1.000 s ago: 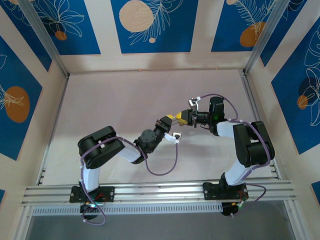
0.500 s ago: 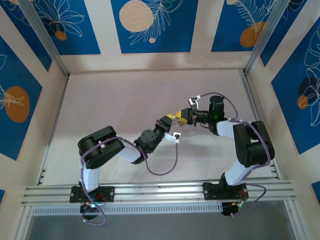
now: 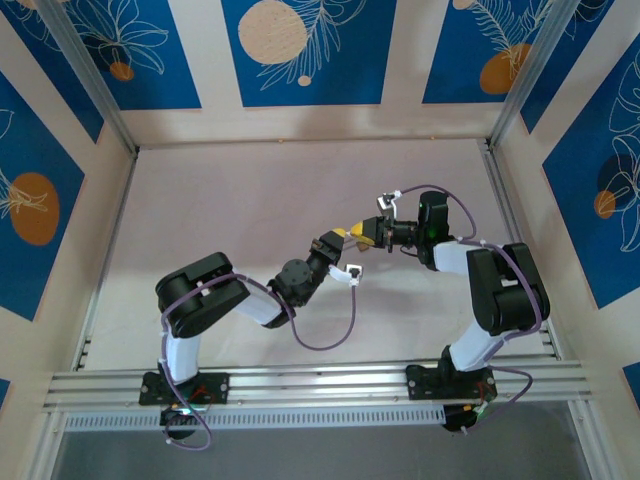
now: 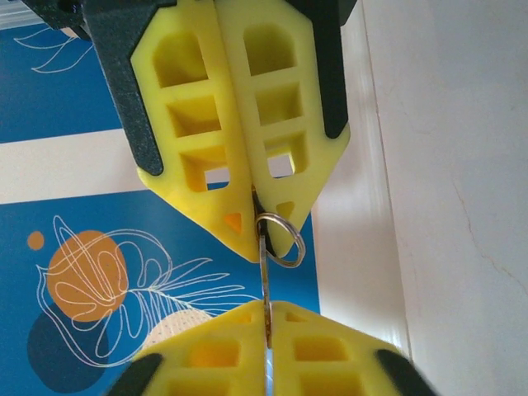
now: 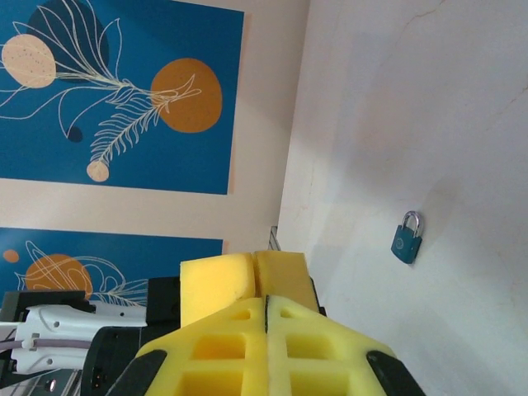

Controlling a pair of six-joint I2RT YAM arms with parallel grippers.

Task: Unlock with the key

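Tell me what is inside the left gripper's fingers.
The key: its silvery blade enters the left gripper, a ring sticking out at the right gripper. Its head is at the right gripper's fingertips.

Both grippers meet nose to nose, fingers together.
I see my left arm (image 3: 250,295) stretched forward and to the right, with the left gripper (image 3: 340,236) clamped flush on the blade of the key (image 4: 264,272). My right arm (image 3: 490,285) folds at the elbow and points left. The right gripper (image 3: 360,236) faces the other tip to tip, its fingers pressed tight on the key's far end.
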